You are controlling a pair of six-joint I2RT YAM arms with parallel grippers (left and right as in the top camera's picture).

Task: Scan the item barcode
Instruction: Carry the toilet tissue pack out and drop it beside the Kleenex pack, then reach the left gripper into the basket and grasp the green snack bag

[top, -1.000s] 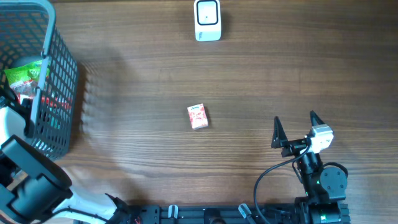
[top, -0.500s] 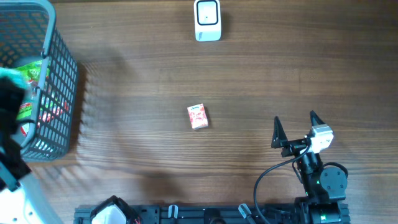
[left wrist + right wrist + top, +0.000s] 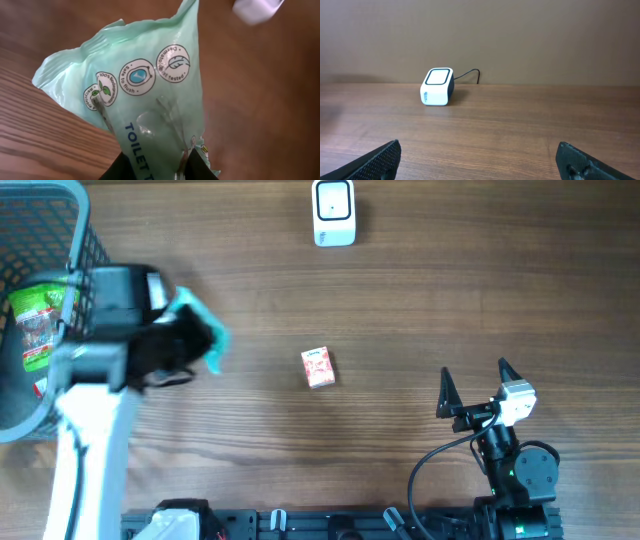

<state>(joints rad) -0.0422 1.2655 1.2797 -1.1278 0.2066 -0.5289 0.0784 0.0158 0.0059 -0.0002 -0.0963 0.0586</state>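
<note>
1. At the left of the overhead frame, your left hand [image 3: 168, 345] is clenched on a mint-green packet [image 3: 150, 75], held over the bench [image 3: 420, 300] just right of the grey basket [image 3: 100, 275].
2. Up close in the left wrist view, the packet shows you "TOILET" lettering and four round badges.
3. Top centre, the white scanner [image 3: 333, 213] stands well apart from the packet.
4. Mid-frame, a small red-and-white box [image 3: 318, 367] lies flat.
5. Lower right, your right hand [image 3: 472, 387] is released, its jaws wide and grasping nothing.
</note>
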